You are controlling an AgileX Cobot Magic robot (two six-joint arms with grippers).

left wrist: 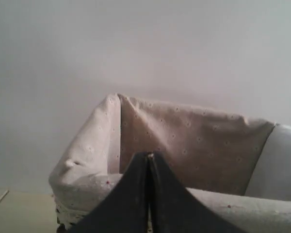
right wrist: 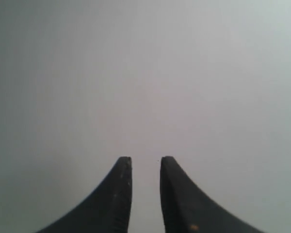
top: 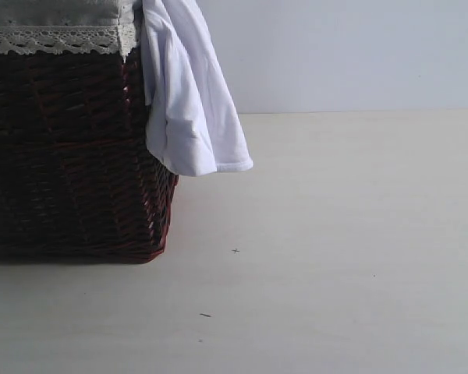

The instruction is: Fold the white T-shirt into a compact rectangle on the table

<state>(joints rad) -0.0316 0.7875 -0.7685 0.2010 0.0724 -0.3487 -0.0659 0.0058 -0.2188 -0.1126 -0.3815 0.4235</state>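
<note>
- White T-shirt (top: 189, 101) is draped over the right-hand rim of the dark wicker basket (top: 62, 171), upper left of the exterior frame. It droops down the basket's side and its lowest hem hangs clear of the table (top: 359, 257).
- Basket's lace-trimmed liner (top: 54, 39) runs along the top left edge, folded over the rim.
- Table is pale cream, filling the lower and right parts of the frame, with a couple of tiny dark specks (top: 235, 251) near the middle.
- Left gripper (left wrist: 149, 156) has its fingers pressed together, nothing between them, pointing at the liner-covered basket.
- Right gripper (right wrist: 145, 160) has a small gap between its fingers, nothing in it, just blank pale background ahead.
</note>
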